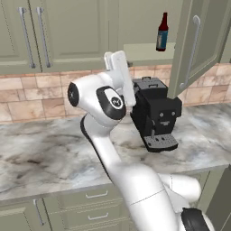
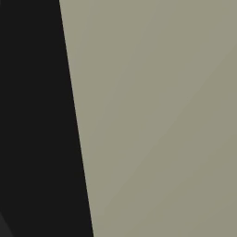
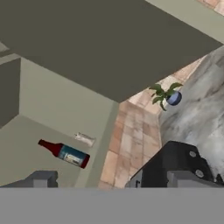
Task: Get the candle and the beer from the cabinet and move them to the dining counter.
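The beer [image 1: 162,32] stands near the front edge of the open cabinet [image 1: 149,53] shelf, the candle [image 3: 84,139] just behind it, with the gripper [image 3: 111,180] spread wide, empty.

Black coffee machine [image 1: 155,115] standing on the marbled table [image 1: 40,158], back against the tan stone-tile backsplash [image 1: 31,97]. Sage-green drawer fronts [image 1: 97,205] with short silver handles below the table edge. In the hand view, small leafy plant in a blue pot [image 3: 168,96] on the same table, near the backsplash.
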